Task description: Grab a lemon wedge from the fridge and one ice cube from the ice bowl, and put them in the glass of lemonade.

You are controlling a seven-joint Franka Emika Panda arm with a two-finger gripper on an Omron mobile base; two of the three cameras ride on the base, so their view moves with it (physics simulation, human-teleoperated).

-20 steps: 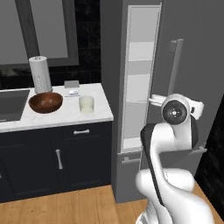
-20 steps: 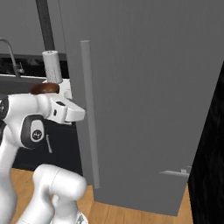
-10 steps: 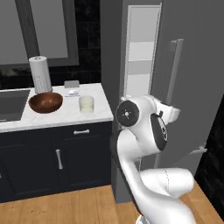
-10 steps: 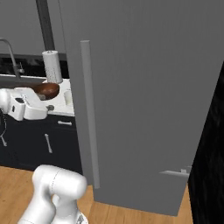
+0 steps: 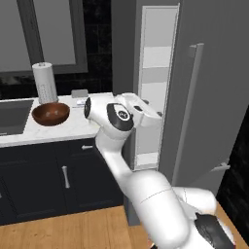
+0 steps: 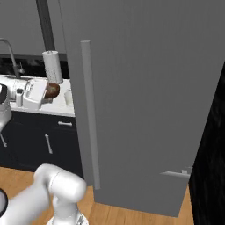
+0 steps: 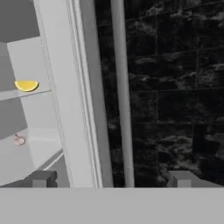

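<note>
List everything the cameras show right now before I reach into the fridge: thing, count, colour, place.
fridge: one, matte grey, door swung open, right of the counter.
fridge handle: one, long grey vertical bar on the door.
fridge shelves: several, white, inside the open fridge.
lemon wedge: one, bright yellow, on a fridge shelf.
small bulb: one, tan, on a lower shelf.
ice bowl: one, reddish-brown, on the counter.
paper-towel roll: one, white, upright behind the bowl.
counter: one, white top over dark cabinets.
floor: wooden.
arm: one, white with dark joints, in front of the fridge opening.
gripper: one, grey fingertips set apart, nothing between them.
</note>
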